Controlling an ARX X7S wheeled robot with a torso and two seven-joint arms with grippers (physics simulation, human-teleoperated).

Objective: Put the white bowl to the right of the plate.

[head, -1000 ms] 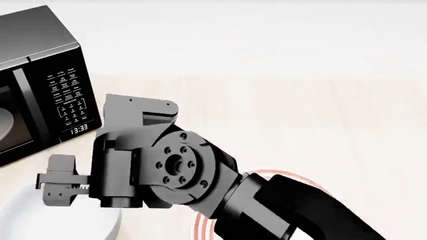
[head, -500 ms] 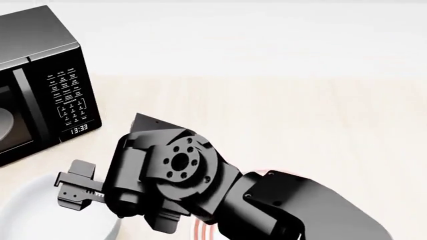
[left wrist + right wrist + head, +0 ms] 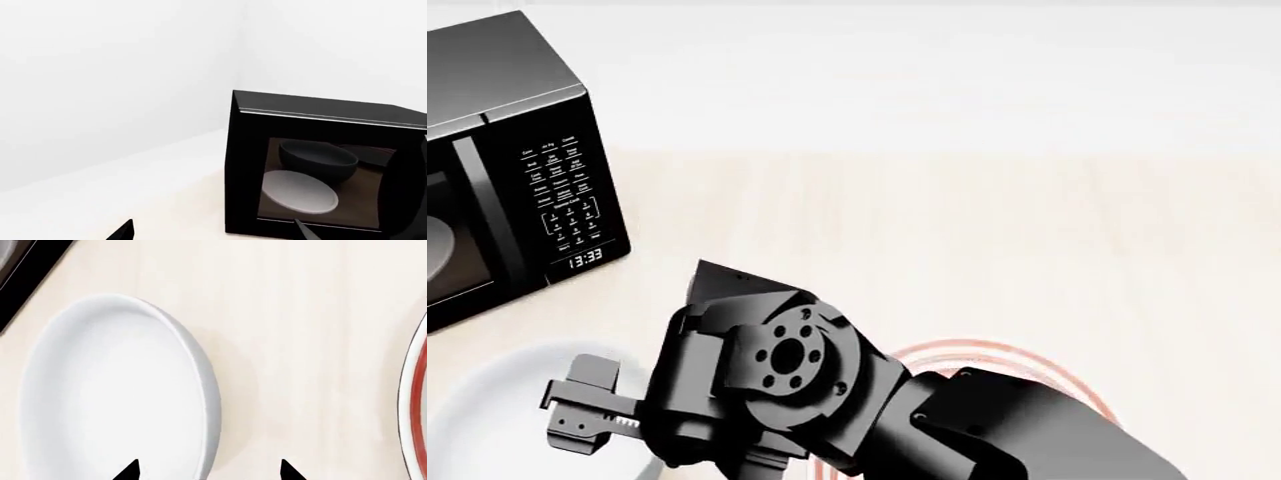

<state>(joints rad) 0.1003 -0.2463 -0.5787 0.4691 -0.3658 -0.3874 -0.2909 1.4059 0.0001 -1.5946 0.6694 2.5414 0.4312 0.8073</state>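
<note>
Your table [image 3: 988, 220] runs pale and woodgrained under everything. The black microwave [image 3: 507, 160] sits beyond your right pincer [image 3: 207, 471], and the left wrist view shows a pale dish [image 3: 298, 190] behind its door. The white bowl [image 3: 113, 395] lies directly beneath that pincer, which is spread open: one fingertip [image 3: 128, 471] is over the bowl's inside, the other over bare table outside the rim. The plate [image 3: 417, 405] (red-ringed) lies well off to the outer fingertip's side. Your left pincer [image 3: 213, 232] shows two dark tips set wide apart.
</note>
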